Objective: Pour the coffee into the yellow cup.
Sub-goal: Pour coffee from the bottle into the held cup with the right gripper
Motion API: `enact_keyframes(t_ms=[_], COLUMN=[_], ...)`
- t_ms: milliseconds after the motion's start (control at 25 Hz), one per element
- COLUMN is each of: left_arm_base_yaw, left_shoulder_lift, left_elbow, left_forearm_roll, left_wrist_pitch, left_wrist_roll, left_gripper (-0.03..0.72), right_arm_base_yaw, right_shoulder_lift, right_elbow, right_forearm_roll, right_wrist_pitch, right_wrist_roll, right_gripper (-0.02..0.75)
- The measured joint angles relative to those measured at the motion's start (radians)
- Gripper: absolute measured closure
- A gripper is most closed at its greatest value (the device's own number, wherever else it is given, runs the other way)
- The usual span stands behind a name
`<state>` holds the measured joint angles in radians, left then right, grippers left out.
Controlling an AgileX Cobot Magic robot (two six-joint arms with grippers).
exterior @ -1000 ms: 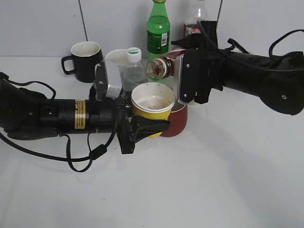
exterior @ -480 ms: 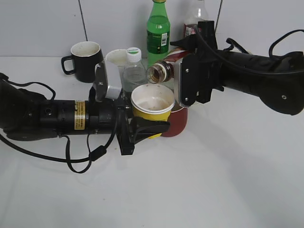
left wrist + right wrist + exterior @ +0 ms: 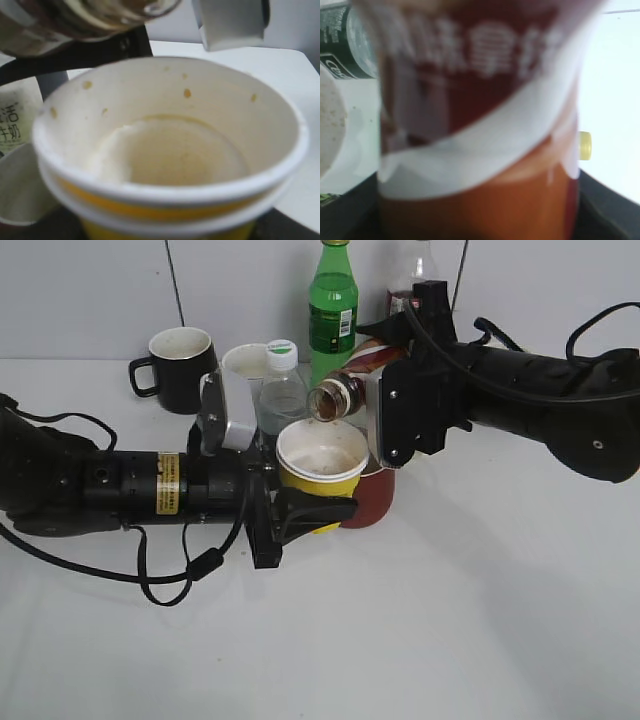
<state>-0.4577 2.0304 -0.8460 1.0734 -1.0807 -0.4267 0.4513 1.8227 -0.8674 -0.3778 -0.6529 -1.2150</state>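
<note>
My left gripper [image 3: 300,512] is shut on the yellow cup [image 3: 322,462], a small yellow paper cup with a white rim, held upright just above the table. In the left wrist view the cup [image 3: 170,150] fills the frame, its white inside stained and holding no visible liquid. My right gripper [image 3: 392,418] is shut on the coffee bottle [image 3: 345,392], tipped on its side with its open mouth just above the cup's far rim. The bottle's brown-and-white label [image 3: 480,100] fills the right wrist view. The bottle's neck [image 3: 90,15] shows at the top of the left wrist view.
A red cup [image 3: 368,498] stands right behind the yellow cup. Behind are a clear capped bottle [image 3: 283,390], a white cup [image 3: 245,362], a black mug [image 3: 180,368], a green bottle [image 3: 333,305] and a dark cola bottle [image 3: 407,285] by the wall.
The coffee bottle has tipped slightly further, with its mouth now over the cup's far rim. The left arm and cup have barely moved.
</note>
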Motion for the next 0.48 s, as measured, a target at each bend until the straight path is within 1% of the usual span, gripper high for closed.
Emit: enact_keyframes(t_ms=[480], left_arm_base_yaw=[0.000], left_shoulder_lift=[-0.003], left_elbow=[0.014], left_forearm_roll=[0.029], left_wrist_pitch=[0.000], left_wrist_roll=[0.000], left_gripper=[0.302], right_arm_base_yaw=[0.000], right_shoulder_lift=[0.000], right_elbow=[0.000], right_forearm_roll=[0.010], right_wrist_pitch=[-0.005], right_wrist_roll=[-0.054], right_gripper=[0.234])
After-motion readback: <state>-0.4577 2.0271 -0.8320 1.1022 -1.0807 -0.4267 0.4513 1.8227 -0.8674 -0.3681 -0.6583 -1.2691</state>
